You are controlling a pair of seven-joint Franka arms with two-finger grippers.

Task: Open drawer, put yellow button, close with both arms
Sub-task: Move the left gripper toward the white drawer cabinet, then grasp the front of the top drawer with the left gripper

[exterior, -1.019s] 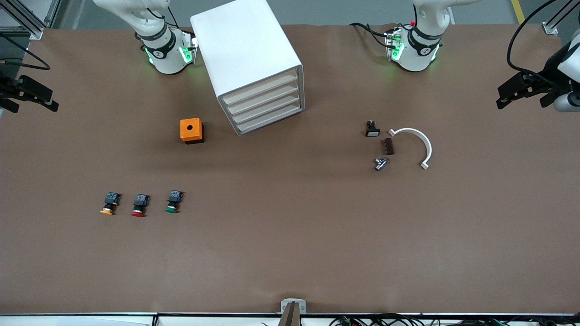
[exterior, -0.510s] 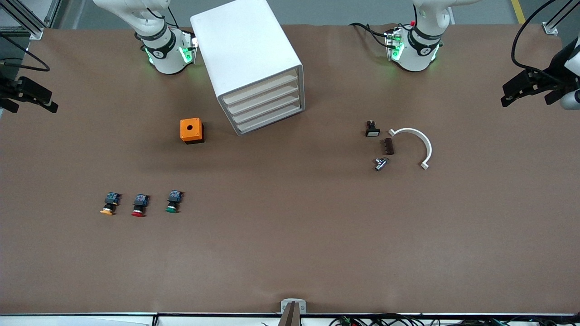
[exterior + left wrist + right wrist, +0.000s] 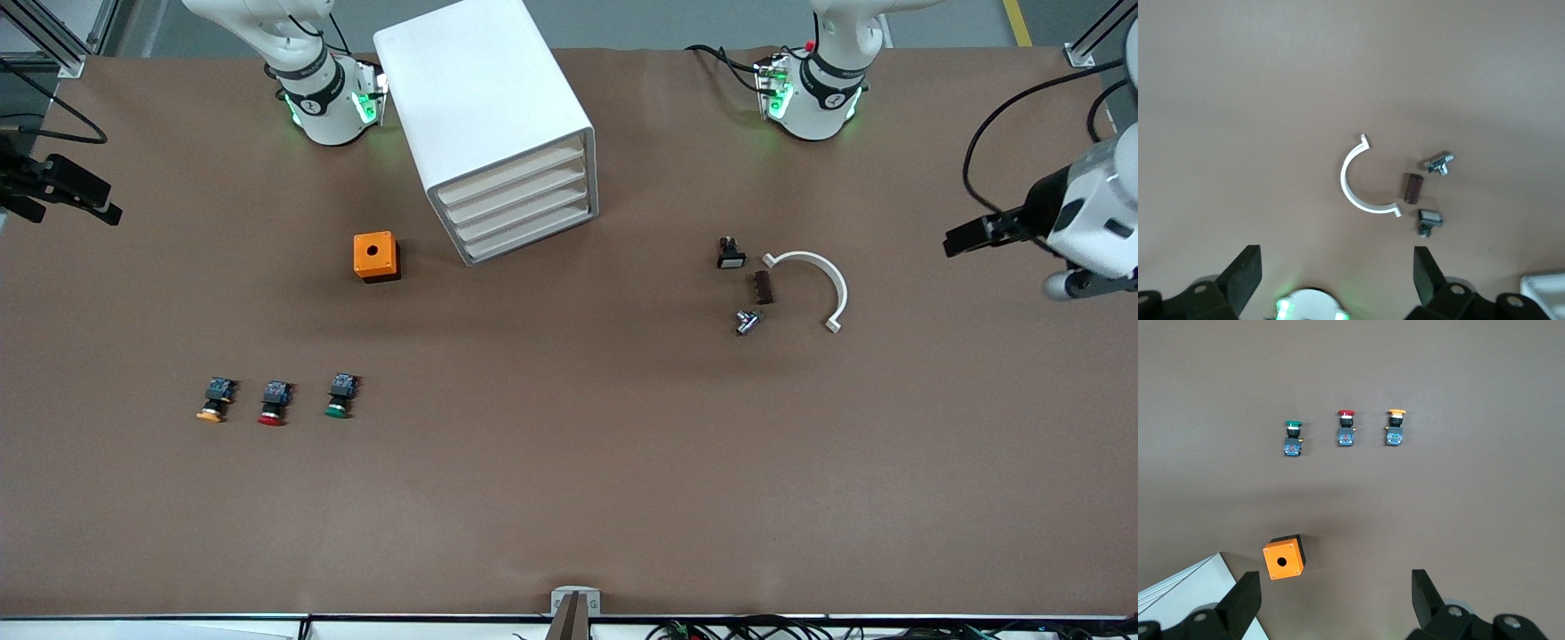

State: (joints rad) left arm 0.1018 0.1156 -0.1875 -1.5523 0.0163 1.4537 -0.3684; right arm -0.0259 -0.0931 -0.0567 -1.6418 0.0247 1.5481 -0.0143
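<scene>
Both arms high, drawer shut

Our left gripper (image 3: pixel 965 238) has swung inward over the tabletop (image 3: pixel 569 498), fingers wide; our right gripper (image 3: pixel 80 197) has barely moved, also wide. The cream-fronted top drawer (image 3: pixel 508 172) stays closed; the small yellow-capped push-button (image 3: pixel 213 401) lies at eight o'clock from it.

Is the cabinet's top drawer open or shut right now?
Shut. The top drawer sits flush with the three drawers below it in the cabinet, nothing pulled out.
</scene>
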